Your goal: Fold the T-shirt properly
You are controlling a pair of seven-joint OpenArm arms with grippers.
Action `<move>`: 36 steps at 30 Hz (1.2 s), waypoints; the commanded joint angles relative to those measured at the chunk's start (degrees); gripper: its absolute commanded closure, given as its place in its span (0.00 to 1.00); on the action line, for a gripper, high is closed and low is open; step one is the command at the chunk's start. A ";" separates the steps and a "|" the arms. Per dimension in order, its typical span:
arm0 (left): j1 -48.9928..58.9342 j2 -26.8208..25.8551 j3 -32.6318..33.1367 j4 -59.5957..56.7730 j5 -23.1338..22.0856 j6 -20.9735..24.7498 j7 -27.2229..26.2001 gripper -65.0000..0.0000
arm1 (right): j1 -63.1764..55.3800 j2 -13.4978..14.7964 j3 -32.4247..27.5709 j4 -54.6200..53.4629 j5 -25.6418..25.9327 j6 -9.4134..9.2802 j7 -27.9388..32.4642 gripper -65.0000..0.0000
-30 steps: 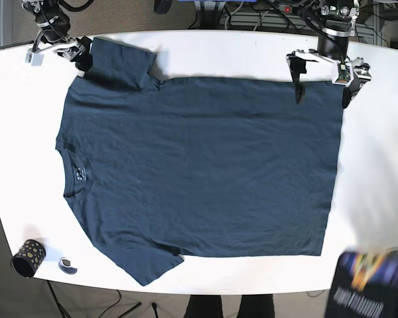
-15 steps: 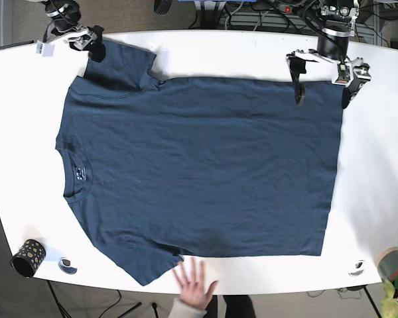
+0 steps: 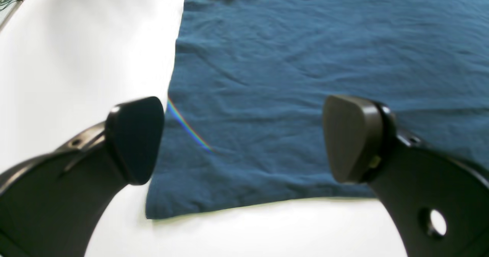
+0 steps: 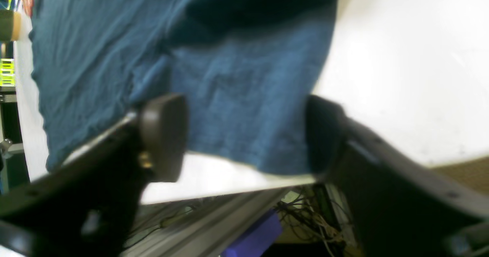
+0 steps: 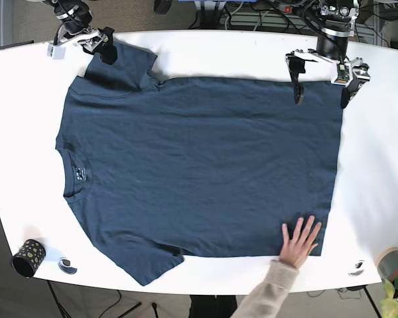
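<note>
Base view: the left end effector (image 5: 320, 81), fingers spread wide and grasping nothing, hangs over the hem corner of a dark blue T-shirt (image 5: 199, 165) at the far right edge of a white desk (image 5: 378, 165). In the left wrist view its two black fingertips (image 3: 133, 138) straddle that corner, one over bare desk just beside the side edge of the cloth, the other over the fabric; they do not touch the surface.

At the far left corner of the desk, the right end effector (image 5: 79, 45) is likewise released, its jaws parted around the end of the shirt's far sleeve (image 5: 123, 63). The right wrist view, blurred, shows the sleeve cloth lying between the two fingers with the desk's edge and cables just beyond.

The shirt lies spread flat across the middle of the desk, collar (image 5: 76, 173) toward the left edge, hem toward the right, near sleeve pointing at the front edge. A person's hand (image 5: 298, 240) presses flat on the near hem corner.

Near the front left corner stand a small dotted black cup (image 5: 28, 257) and a small round object (image 5: 67, 265); a cylindrical container (image 5: 390, 263) and plant leaves (image 5: 395, 291) sit at the front right.
</note>
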 commanded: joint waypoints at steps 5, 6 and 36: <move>0.36 -0.42 -0.31 0.95 -0.17 0.25 -1.50 0.05 | 0.38 0.11 -0.14 -0.12 -1.74 -1.16 -2.18 0.68; 0.36 -0.34 -0.31 0.95 -0.17 0.25 -1.50 0.05 | 0.46 0.11 -0.14 -0.47 -1.74 -1.25 -2.18 0.71; 0.53 -0.51 -0.66 0.95 -5.80 0.25 -1.50 0.05 | 3.19 0.28 -5.41 -4.25 -1.83 -1.33 -1.91 1.00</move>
